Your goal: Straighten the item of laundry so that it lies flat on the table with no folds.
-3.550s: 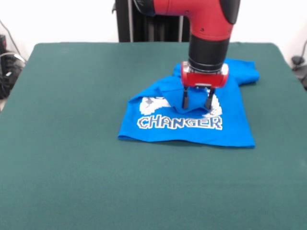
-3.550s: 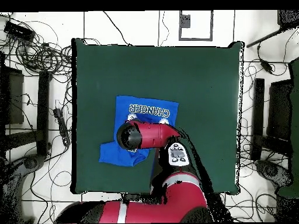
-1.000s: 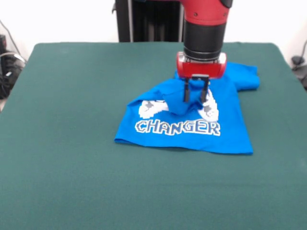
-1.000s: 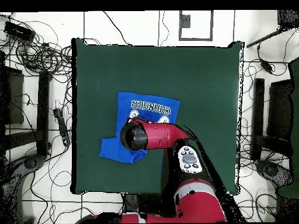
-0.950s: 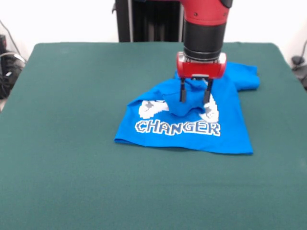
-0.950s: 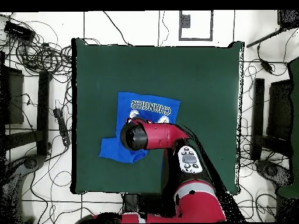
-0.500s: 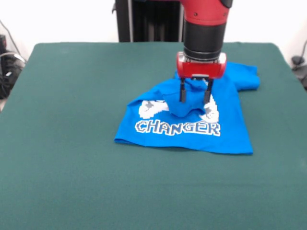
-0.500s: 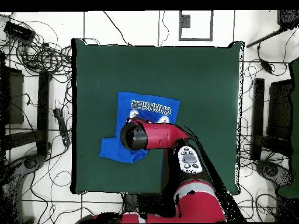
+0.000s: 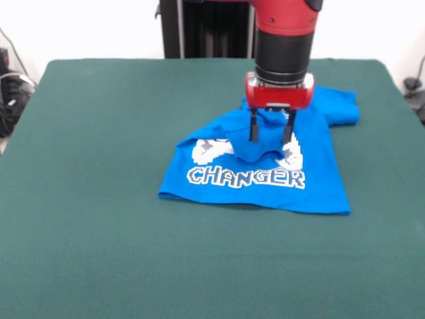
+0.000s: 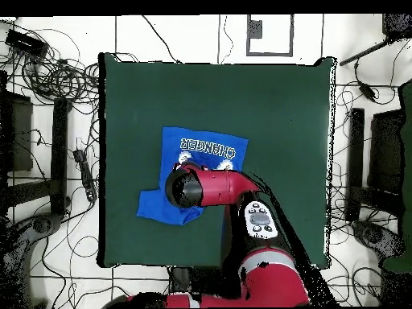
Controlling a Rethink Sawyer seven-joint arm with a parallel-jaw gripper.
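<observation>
A: Is the green table [image 9: 99, 199] holding the shirt [image 9: 312, 186] flat?

B: No, it's sitting mid-table with its top bunching; the gripper [image 9: 269, 141] is hanging spread around that hump, gripping nothing

The arm [image 9: 285, 26] is glossy red above, then a black cylindrical wrist, then a red collar. Two thin black fingers [image 9: 253, 126] end the gripper [image 9: 270, 127]. Overhead, a white panel with grey buttons sits on a black link.
</observation>
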